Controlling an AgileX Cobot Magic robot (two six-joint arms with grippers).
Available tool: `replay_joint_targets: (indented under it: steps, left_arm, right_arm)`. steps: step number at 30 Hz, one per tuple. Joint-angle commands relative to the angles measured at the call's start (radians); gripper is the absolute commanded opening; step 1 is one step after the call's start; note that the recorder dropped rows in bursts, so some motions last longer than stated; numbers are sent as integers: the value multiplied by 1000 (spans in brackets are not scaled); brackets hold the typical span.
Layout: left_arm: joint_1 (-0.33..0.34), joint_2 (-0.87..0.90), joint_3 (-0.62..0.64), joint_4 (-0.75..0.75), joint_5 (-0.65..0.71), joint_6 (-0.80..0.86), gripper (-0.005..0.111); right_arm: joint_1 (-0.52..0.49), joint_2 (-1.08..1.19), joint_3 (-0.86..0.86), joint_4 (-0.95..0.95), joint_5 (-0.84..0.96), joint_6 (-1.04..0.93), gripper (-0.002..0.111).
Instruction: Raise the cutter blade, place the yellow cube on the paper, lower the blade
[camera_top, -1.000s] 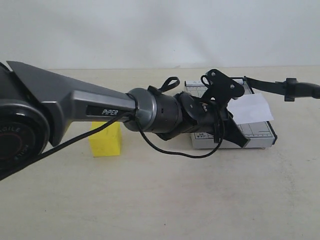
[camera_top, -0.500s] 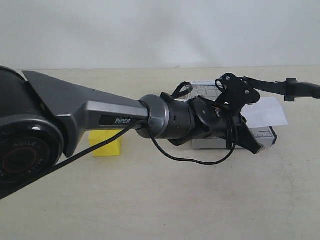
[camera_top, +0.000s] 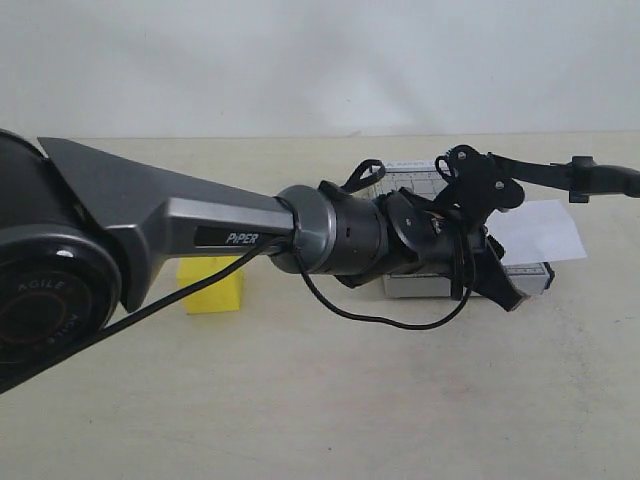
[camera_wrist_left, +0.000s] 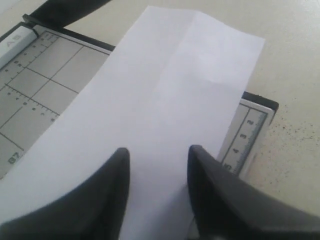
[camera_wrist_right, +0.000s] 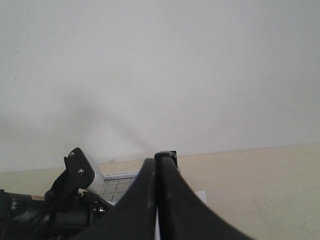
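Observation:
The yellow cube (camera_top: 212, 290) sits on the table at the left, partly behind my left arm. That arm reaches across to the grey gridded cutter board (camera_top: 524, 277). My left gripper (camera_top: 500, 285) (camera_wrist_left: 159, 150) is open, its fingers apart just over the white paper (camera_wrist_left: 165, 100), with nothing between them. The paper (camera_top: 548, 230) lies across the board and hangs past its right edge. The cutter blade (camera_top: 535, 171) (camera_wrist_left: 70, 7) stands raised, reaching to the right edge of the exterior view. My right gripper (camera_wrist_right: 159, 157) is shut, pointing at the board's far corner.
The board (camera_wrist_left: 45, 75) carries printed grid lines and a ruler strip (camera_wrist_left: 245, 140) along one edge. A black cable (camera_top: 380, 315) loops under my left wrist. A pale wall stands behind the beige table (camera_top: 320, 400).
My left arm has moved right over the board and the paper slid right with it. The left gripper's jaws have come apart.

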Motion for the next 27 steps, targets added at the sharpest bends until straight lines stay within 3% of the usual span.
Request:
replay_joint_targets:
  steps: [1, 10, 18, 27]
  left_arm:
    - [-4, -32, 13, 5, 37, 4, 50]
    - [4, -111, 13, 63, -31, 31, 51]
    - [33, -174, 25, 63, 109, 26, 51]
    - [133, -346, 219, 71, 120, -117, 49]
  right_arm:
    - [3, -3, 0, -5, -13, 0, 0]
    - [3, -3, 0, -5, -13, 0, 0]
    - [3, -3, 0, -5, -13, 0, 0]
    - [3, -3, 0, -5, -13, 0, 0]
